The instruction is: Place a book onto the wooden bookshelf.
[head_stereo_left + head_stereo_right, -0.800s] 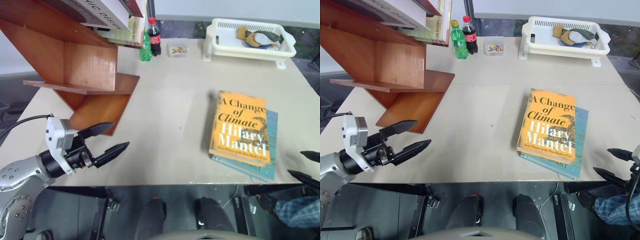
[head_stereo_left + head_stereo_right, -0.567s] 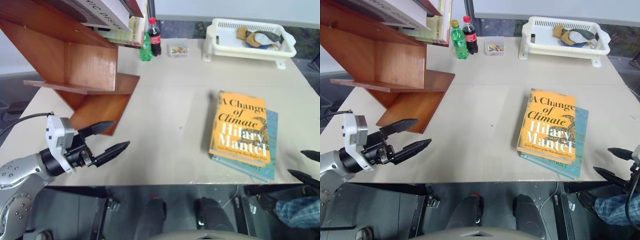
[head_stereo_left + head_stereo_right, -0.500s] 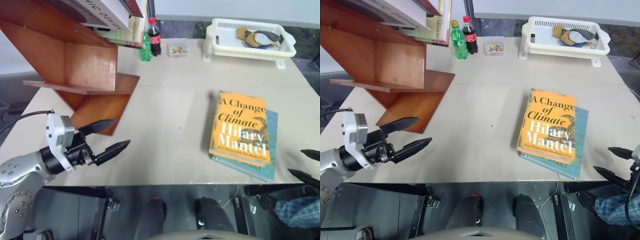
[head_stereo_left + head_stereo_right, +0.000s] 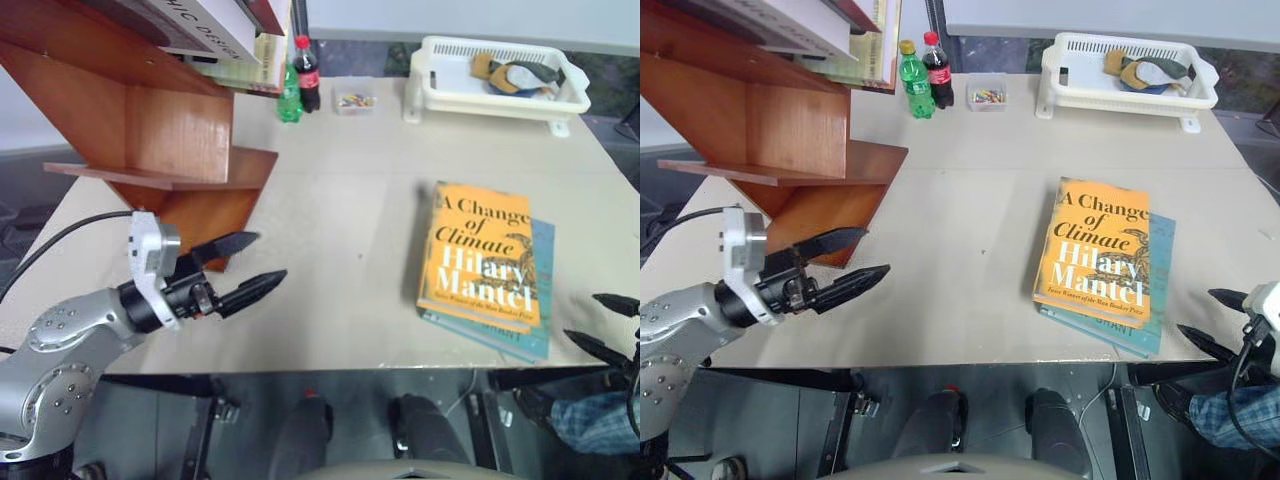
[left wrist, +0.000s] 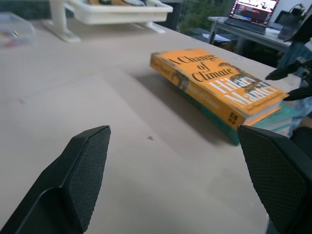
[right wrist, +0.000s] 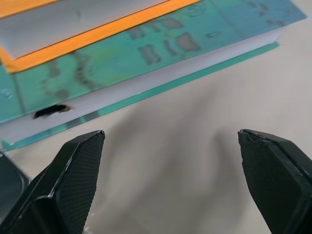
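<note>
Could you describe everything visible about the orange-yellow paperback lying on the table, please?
The orange-yellow paperback lies flat, cover up, stacked on a teal-blue book near the beige table's front right edge. Its cover reads "A Change of Climate" in black and "Hilary Mantel" in white; white page edges show. Neither gripper touches it.

Your two head views looked down and forward over the table (image 4: 330, 200), sharing the shelf (image 4: 150, 130) at far left and the book (image 4: 480, 255) at right. Your left wrist view looked low across the table toward that book (image 5: 214, 83). Your right wrist view sat close against the teal book (image 6: 146, 53) under it.
</note>
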Controlling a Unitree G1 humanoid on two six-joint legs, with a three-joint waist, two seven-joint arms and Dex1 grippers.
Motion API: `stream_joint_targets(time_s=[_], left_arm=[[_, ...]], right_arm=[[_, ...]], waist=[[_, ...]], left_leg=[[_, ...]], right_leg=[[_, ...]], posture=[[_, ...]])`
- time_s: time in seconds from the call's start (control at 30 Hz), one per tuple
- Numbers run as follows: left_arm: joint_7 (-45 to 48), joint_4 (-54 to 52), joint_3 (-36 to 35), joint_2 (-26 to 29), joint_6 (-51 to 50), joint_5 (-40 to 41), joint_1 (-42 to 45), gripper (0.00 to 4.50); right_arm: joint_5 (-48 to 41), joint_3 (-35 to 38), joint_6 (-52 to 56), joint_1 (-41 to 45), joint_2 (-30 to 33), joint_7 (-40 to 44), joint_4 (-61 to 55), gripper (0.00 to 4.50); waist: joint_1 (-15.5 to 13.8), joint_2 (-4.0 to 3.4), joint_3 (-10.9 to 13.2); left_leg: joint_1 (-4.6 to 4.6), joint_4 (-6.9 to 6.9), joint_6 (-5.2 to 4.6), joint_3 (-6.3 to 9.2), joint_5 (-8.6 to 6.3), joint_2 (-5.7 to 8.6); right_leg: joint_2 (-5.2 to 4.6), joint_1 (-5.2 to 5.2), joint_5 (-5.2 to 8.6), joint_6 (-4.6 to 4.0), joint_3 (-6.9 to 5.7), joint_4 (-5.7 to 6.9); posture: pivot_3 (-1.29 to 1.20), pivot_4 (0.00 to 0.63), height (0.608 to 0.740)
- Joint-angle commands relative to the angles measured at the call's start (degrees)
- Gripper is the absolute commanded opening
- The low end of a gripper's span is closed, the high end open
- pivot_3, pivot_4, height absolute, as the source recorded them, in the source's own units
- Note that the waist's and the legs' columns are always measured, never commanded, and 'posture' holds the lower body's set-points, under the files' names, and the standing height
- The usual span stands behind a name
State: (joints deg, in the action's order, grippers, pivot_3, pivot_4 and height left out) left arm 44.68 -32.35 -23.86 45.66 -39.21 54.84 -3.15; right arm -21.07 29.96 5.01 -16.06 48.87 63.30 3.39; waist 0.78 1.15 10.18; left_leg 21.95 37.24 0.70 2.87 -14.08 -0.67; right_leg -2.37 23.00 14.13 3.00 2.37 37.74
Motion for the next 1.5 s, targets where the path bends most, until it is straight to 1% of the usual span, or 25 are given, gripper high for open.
stream_joint_targets(time_s=[0.03, 0.13, 0.17, 0.2, 0.23, 0.27, 0.3, 0.33, 0.4, 0.43, 0.5, 0.57, 0.63, 0.77, 0.83, 0.9, 1.03, 1.13, 1.5], left_arm=[[-1.78, -1.45, -0.14, 1.81, -4.32, 5.57, 2.10, 4.50], [-1.93, -0.70, 0.02, 2.29, -6.63, 8.59, 3.45, 4.50], [-2.54, -0.17, -0.10, 2.38, -8.16, 11.20, 4.20, 4.50], [-3.12, 0.32, -0.21, 2.43, -9.58, 13.74, 4.93, 4.50], [-3.85, 0.82, -0.14, 2.48, -10.96, 16.37, 5.74, 4.50], [-4.81, 1.36, 0.09, 2.47, -12.20, 18.60, 6.59, 4.50], [-6.00, 2.05, 0.74, 2.42, -13.56, 20.84, 7.62, 4.50], [-6.96, 2.71, 2.11, 2.40, -15.12, 22.67, 8.80, 4.50], [-9.71, 4.92, 5.55, 2.18, -18.56, 25.65, 11.42, 4.50], [-10.49, 5.67, 7.13, 1.51, -19.14, 25.61, 12.86, 4.50], [-13.83, 8.76, 10.61, -0.30, -21.42, 28.00, 16.67, 4.50], [-15.84, 12.08, 13.97, -2.93, -22.75, 27.77, 20.71, 4.50], [-16.73, 15.28, 16.37, -5.48, -23.97, 27.31, 24.32, 4.50], [-15.09, 17.35, 18.20, -6.91, -25.18, 25.14, 27.54, 4.50], [-14.35, 17.56, 18.43, -6.98, -25.78, 24.67, 28.14, 4.50], [-14.22, 17.45, 17.92, -6.73, -26.24, 24.77, 28.06, 4.50], [-14.36, 16.39, 16.84, -6.39, -26.40, 24.27, 26.84, 4.50], [-15.22, 15.23, 15.64, -6.11, -26.43, 24.74, 25.48, 4.50], [-19.04, 11.86, 11.55, -6.00, -26.34, 27.80, 18.96, 4.50]], right_arm=[[-0.58, 0.76, 1.55, 1.46, 0.45, -2.28, -1.59, 3.68], [-0.68, 0.53, 2.35, 1.36, 0.89, -1.92, -1.71, 2.28], [-0.71, 0.56, 2.49, 1.45, 0.95, -1.93, -1.66, 1.84], [-0.76, 0.67, 2.66, 1.57, 0.88, -2.11, -1.68, 1.30], [-0.81, 0.83, 2.77, 1.73, 0.76, -2.38, -1.68, 0.97], [-0.85, 0.97, 2.75, 1.86, 0.61, -2.63, -1.75, 0.45], [-0.81, 1.10, 2.62, 2.01, 0.45, -3.04, -2.07, 0.15], [-0.73, 1.47, 1.97, 2.17, -0.10, -4.04, -3.04, 0.02], [-1.77, 2.48, 2.46, 2.38, -1.12, -5.93, -5.74, 0.02], [-3.38, 2.93, 3.58, 2.17, -1.44, -5.75, -7.41, 0.02], [-4.78, 3.51, 5.05, 1.70, -1.84, -6.17, -9.84, 0.02], [-3.34, 2.98, 6.74, 1.00, -1.50, -8.02, -10.55, 0.02], [2.72, 0.55, 3.23, 0.87, -0.65, -10.50, -8.57, 0.02], [8.13, -3.48, 1.88, 5.38, -1.12, -15.43, -4.81, 0.02], [10.40, -5.87, 2.09, 8.05, -1.42, -17.71, -2.95, 0.02], [13.27, -10.23, 1.26, 12.22, -2.50, -19.64, -0.18, 0.02], [15.02, -16.19, -0.18, 18.00, -4.30, -19.12, 3.34, 0.02], [14.96, -18.88, 0.15, 20.70, -4.95, -18.36, 3.79, 0.02], [14.69, -25.93, 4.65, 27.78, -8.06, -17.91, -1.07, 0.02]], waist=[[0.09, 0.00, 0.00], [0.04, 0.00, 0.00], [0.02, 0.00, 0.00], [-0.01, 0.00, 0.00], [-0.04, 0.00, 0.00], [-0.04, 0.00, 0.00], [-0.02, 0.00, 0.00], [-0.01, 0.00, 0.00], [-0.01, 0.00, 0.00], [-0.01, -0.01, 0.00], [-0.01, -0.01, 0.00], [-0.12, 0.01, 0.00], [-0.18, 0.04, 0.00], [0.45, 0.04, 0.01], [0.91, 0.03, 0.02], [1.34, 0.03, 0.01], [1.39, 0.03, 0.02], [1.34, 0.03, 0.02], [1.35, 0.03, 0.02]], left_leg=[[-0.01, 0.00, 0.00, 0.00, 0.00, -0.01], [-0.03, -0.01, 0.00, -0.01, 0.00, -0.01], [-0.02, -0.01, 0.00, 0.00, 0.00, -0.01], [-0.01, -0.01, 0.00, -0.01, 0.00, -0.01], [-0.01, 0.00, 0.00, -0.01, 0.00, -0.01], [-0.01, 0.00, 0.00, -0.01, 0.00, -0.01], [-0.01, 0.01, 0.00, 0.00, 0.00, -0.01], [-0.02, 0.01, 0.00, -0.01, 0.00, -0.01], [-0.03, 0.01, 0.00, 0.00, 0.00, -0.01], [-0.03, 0.01, 0.00, 0.00, 0.00, 0.00], [-0.04, 0.01, 0.00, 0.01, 0.00, 0.00], [-0.03, 0.03, 0.00, 0.02, 0.00, 0.01], [0.00, 0.07, 0.00, 0.04, 0.00, 0.03], [0.00, 0.08, 0.00, -0.02, 0.00, 0.05], [-0.03, 0.07, 0.00, -0.06, 0.00, 0.02], [-0.05, 0.06, 0.00, -0.05, 0.00, 0.01], [-0.03, 0.05, 0.00, -0.03, 0.00, -0.01], [0.00, 0.05, 0.00, -0.04, 0.00, 0.01], [-0.01, 0.05, 0.00, -0.01, 0.00, -0.01]], right_leg=[[0.02, 0.00, 0.00, 0.00, 0.01, 0.00], [0.04, 0.00, 0.00, -0.01, 0.02, 0.02], [0.04, 0.00, 0.00, -0.01, 0.01, 0.02], [0.04, 0.00, 0.00, -0.01, 0.02, 0.02], [0.04, 0.00, 0.00, -0.01, 0.02, 0.02], [0.04, 0.00, 0.00, -0.01, 0.02, 0.02], [0.04, 0.00, 0.00, 0.00, 0.02, 0.02], [0.04, 0.00, 0.00, 0.00, 0.03, 0.02], [0.04, 0.00, 0.00, 0.00, 0.03, 0.04], [0.04, 0.00, 0.00, 0.00, 0.03, 0.06], [0.06, 0.00, -0.07, 0.11, 0.05, 0.09], [0.06, 0.00, -0.13, 0.21, 0.04, 0.10], [0.06, -0.01, -0.14, 0.22, 0.03, 0.09], [0.07, 0.00, -0.16, 0.20, 0.10, 0.06], [0.11, 0.01, -0.25, 0.04, 0.16, 0.08], [0.13, 0.02, -0.27, 0.01, 0.16, 0.10], [0.15, 0.03, -0.27, 0.00, 0.15, 0.10], [0.14, 0.05, -0.28, 0.00, 0.17, 0.09], [0.14, 0.06, -0.28, -0.01, 0.15, 0.11]], posture=[[0.00, 0.150, 0.740], [0.00, 0.150, 0.740], [0.00, 0.150, 0.740], [0.00, 0.150, 0.740], [0.00, 0.150, 0.740], [0.00, 0.150, 0.740], [0.00, 0.150, 0.740], [0.00, 0.150, 0.740], [0.00, 0.150, 0.740], [0.00, 0.150, 0.740], [0.00, 0.150, 0.740], [0.00, 0.150, 0.740], [0.00, 0.150, 0.740], [0.00, 0.150, 0.740], [0.00, 0.150, 0.740], [0.00, 0.150, 0.740], [0.00, 0.150, 0.740], [0.00, 0.150, 0.740], [0.00, 0.150, 0.740]])
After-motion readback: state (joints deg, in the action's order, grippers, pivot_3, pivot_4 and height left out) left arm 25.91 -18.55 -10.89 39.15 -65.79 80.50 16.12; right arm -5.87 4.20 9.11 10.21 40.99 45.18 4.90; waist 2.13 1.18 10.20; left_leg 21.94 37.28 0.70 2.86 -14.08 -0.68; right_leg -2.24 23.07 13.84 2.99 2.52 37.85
